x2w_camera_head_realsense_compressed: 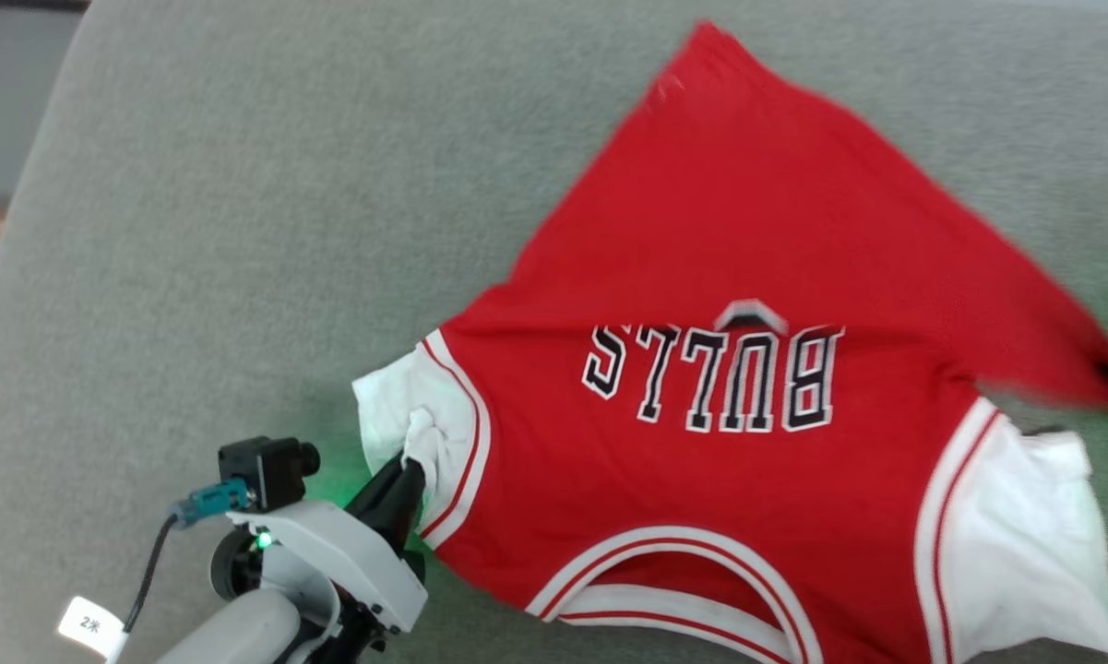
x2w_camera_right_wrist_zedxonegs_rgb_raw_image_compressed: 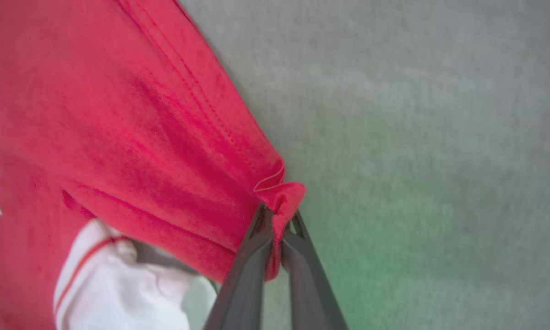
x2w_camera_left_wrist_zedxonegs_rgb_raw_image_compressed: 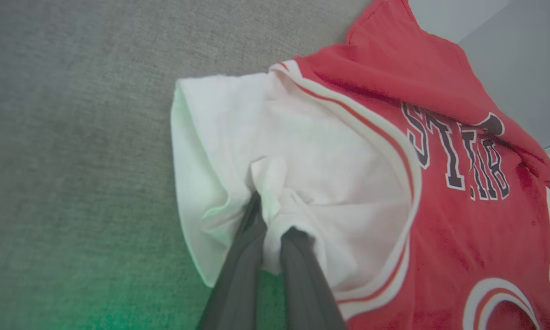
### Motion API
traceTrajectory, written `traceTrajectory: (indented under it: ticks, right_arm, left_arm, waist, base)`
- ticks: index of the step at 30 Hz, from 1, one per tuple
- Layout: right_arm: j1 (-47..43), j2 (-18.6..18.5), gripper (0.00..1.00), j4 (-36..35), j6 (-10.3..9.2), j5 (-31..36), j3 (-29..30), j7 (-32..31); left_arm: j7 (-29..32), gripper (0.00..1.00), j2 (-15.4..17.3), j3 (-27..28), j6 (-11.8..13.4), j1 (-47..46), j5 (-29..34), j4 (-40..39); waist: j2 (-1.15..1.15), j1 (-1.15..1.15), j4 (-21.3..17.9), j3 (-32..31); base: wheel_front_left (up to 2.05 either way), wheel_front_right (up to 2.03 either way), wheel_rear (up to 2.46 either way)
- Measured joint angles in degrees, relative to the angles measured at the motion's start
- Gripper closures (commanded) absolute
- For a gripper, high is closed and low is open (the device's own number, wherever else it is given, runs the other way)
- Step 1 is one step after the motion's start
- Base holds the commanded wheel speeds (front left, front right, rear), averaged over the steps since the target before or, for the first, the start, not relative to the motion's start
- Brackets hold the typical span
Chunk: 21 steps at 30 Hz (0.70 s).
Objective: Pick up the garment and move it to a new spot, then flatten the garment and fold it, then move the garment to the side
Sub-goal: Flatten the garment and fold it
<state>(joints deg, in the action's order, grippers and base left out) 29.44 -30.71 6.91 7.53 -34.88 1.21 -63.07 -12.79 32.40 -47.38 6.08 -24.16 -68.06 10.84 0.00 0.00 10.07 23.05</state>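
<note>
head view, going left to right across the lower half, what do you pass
grey surface → left end effector pinching the garment's white sleeve → BULLS lettering → other white sleeve

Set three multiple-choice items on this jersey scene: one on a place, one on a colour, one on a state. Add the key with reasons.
1. Where does the left claw grip the Bulls jersey?
A. neckline
B. white sleeve
C. red body

2. What colour is the BULLS lettering?
A. black, outlined white
B. yellow
C. blue

3. What is the right claw doing?
A. hanging open
B. shut on nothing
C. shut on a red edge of the jersey

Key:
1 B, white sleeve cloth bunches between its fingers.
2 A, the head view shows black letters edged in white.
3 C, a red fold is pinched between its fingers.
</note>
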Motion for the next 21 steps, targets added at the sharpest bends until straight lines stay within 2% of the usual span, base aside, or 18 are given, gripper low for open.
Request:
traceTrajectory:
  ticks: [5,8,11,16,17,18,21]
  right_arm:
    - [-14.1,4.3,1.00,-8.6,0.00,0.7,9.0,-0.4]
    - [-20.2,7.8,1.00,-12.4,0.00,2.0,12.1,0.1]
    - [-23.1,10.7,1.00,-14.2,0.00,3.1,13.3,0.7]
    - [-23.2,14.2,1.00,-13.8,0.00,4.5,14.0,3.3]
    - [-23.0,14.2,0.61,-13.5,0.00,5.0,13.6,3.8]
    - [-23.0,14.1,0.02,-13.5,0.00,5.7,13.0,4.7]
    - [-22.8,13.3,0.00,-13.3,0.00,6.7,11.5,7.8]
  left_arm:
    - [0.5,1.00,0.3,-0.2,1.0,1.2,-0.1,-1.6]
    - [0.6,1.00,0.8,-0.1,1.3,2.0,-0.5,-2.4]
    - [0.8,1.00,1.3,-0.1,1.5,2.3,-0.6,-2.9]
    - [1.2,1.00,1.8,-0.1,1.9,2.4,-0.7,-3.6]
    - [1.2,1.00,1.8,-0.1,1.9,2.4,-0.7,-3.7]
    - [1.2,1.00,1.9,-0.1,2.0,2.4,-0.7,-3.7]
    - [1.2,1.00,2.3,0.1,2.1,2.6,-0.8,-3.9]
  waist:
    - [0.00,0.00,-2.1,-2.2]
    - [0.00,0.00,-3.2,-3.0]
    - [0.00,0.00,-4.2,-3.4]
    - [0.00,0.00,-5.5,-3.5]
    - [0.00,0.00,-5.7,-3.5]
    - [0.00,0.00,-5.8,-3.5]
    - [0.00,0.00,-6.3,-3.8]
  base:
    - [0.00,0.00,0.00]
    - [0.00,0.00,0.00]
    - [0.00,0.00,0.00]
    - [0.00,0.00,0.00]
    - [0.00,0.00,0.00]
    - [0.00,0.00,0.00]
    - [0.00,0.00,0.00]
